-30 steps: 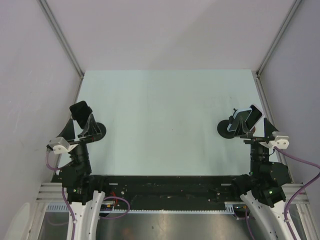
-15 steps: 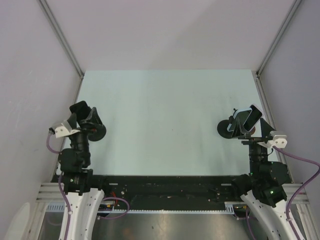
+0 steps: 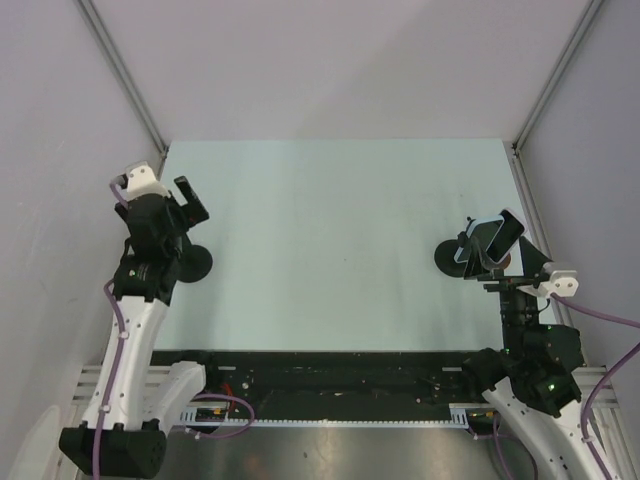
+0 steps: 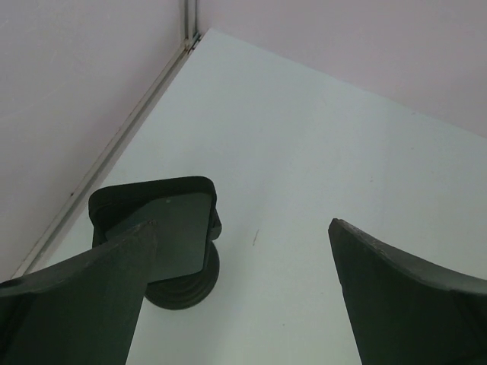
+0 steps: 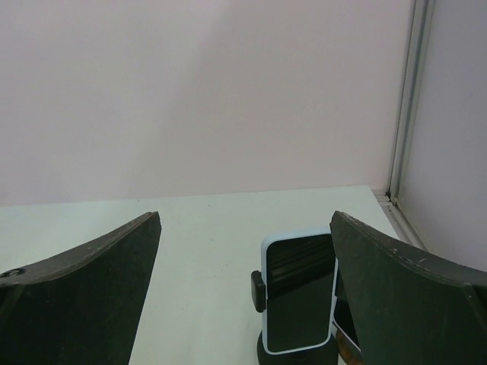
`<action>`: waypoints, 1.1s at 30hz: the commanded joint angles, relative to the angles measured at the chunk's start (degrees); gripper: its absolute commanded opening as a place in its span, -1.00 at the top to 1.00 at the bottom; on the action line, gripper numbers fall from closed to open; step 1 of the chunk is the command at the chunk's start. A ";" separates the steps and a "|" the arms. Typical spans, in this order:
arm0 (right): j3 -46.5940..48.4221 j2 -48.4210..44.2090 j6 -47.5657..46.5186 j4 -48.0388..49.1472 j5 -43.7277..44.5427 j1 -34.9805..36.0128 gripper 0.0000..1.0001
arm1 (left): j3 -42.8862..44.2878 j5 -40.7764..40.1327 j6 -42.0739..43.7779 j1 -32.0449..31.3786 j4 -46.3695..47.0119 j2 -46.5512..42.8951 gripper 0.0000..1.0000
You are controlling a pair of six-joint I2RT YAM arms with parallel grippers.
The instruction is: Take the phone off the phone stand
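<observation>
On the left side of the top view, your left gripper is hanging above the table. Its jaws are wide apart and holding nothing. Just under it, a black stand is sitting near the wall, and it holds a dark slab.

On the right side, the phone is standing up in the phone stand. Your right gripper is facing it from the near side. Its jaws are wide apart too, and it is not touching the phone.

So I think nothing is done yet. Reaching in, grabbing the phone and lifting it out are all waiting for you.
</observation>
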 commanded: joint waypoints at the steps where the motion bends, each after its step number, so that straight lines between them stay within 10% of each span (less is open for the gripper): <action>1: 2.51 -0.51 0.54 -1.66 1.40 1.03 -0.99 | 5.85 -5.32 -1.72 0.68 -10.96 3.13 -1.00; 10: 2.60 -0.50 0.46 -2.01 1.76 2.61 -1.00 | 11.66 -0.66 -0.49 10.78 -13.87 9.28 -1.00; 33: 2.59 -0.50 0.46 -2.37 1.23 3.14 -1.00 | 12.98 3.20 0.66 12.63 -12.12 18.34 -1.00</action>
